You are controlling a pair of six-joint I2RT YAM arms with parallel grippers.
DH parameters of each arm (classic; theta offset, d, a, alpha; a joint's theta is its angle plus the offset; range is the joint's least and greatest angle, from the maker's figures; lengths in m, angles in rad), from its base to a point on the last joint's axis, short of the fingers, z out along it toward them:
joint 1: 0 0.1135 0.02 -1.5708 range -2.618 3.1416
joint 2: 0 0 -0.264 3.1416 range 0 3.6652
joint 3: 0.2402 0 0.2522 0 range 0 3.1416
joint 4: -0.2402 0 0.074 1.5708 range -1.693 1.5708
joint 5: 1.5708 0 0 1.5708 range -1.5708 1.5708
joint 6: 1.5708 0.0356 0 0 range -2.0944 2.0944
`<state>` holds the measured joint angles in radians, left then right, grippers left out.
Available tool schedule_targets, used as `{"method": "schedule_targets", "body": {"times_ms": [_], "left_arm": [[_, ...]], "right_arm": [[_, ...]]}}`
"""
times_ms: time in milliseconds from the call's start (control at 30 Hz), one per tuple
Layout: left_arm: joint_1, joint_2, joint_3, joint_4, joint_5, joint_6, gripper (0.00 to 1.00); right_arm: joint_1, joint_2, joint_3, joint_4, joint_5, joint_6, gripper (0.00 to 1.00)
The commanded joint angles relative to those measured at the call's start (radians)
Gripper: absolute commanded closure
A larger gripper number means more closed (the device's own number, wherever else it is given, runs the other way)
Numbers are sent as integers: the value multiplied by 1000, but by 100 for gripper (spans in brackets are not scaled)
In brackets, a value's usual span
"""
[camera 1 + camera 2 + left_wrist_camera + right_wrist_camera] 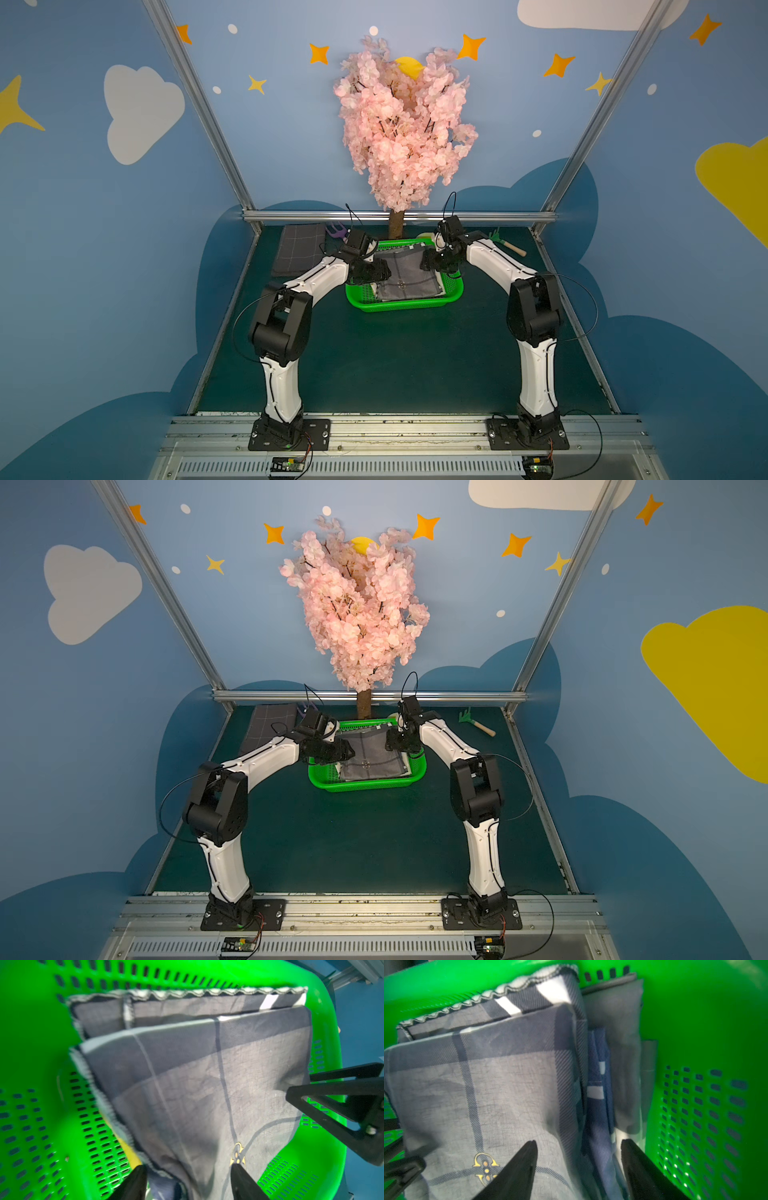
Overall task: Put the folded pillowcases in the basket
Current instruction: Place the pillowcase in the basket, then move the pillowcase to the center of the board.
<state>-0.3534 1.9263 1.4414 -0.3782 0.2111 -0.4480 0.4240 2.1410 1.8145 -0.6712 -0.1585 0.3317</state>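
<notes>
The folded pillowcase (405, 272) (372, 756), grey with dark check lines and a small gold emblem, lies flat inside the bright green basket (399, 306) (361, 786) on top of other folded cloth. My left gripper (384, 273) (188, 1167) hangs over the pillowcase's left edge. Its jaws stand apart, astride that edge and not pressing on it. My right gripper (426, 262) (578, 1142) is over the right edge, jaws also apart, one fingertip (532, 1147) above the pillowcase (488, 1095) and one beside the basket wall (695, 1105).
Under the pillowcase lie a blue cloth (598, 1084) and a grey cloth (625, 1043). A dark grid-lined cloth (299, 253) lies at the back left, next to a purple fork (336, 232). A small green rake (509, 245) lies at the back right. A tree trunk (397, 224) stands behind the basket.
</notes>
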Motion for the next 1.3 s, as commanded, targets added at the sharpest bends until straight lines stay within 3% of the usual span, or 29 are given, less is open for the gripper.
{"method": "schedule_targets", "body": {"times_ms": [0,167,300,467,633,867,1267], "left_arm": [[26,-100,-10,-7,-34,18,32],[99,-218,-64,4,-107,-30,31],[221,-256,-132,33,-123,-134,31],[365,-181,-127,56,-52,-227,29],[412,-63,4,-37,-185,-213,27],[493,105,155,-89,-105,-339,20],[559,146,96,-15,-69,-547,17]], "right_arm": [[2,-108,-32,18,50,-21,27],[4,-235,-75,38,139,-42,16],[2,-357,-147,58,175,-58,12],[2,-495,-293,118,129,-45,10],[2,-600,-428,169,82,-23,10],[1,-645,-508,174,85,-23,10],[-1,-613,-521,155,65,-28,10]]}}
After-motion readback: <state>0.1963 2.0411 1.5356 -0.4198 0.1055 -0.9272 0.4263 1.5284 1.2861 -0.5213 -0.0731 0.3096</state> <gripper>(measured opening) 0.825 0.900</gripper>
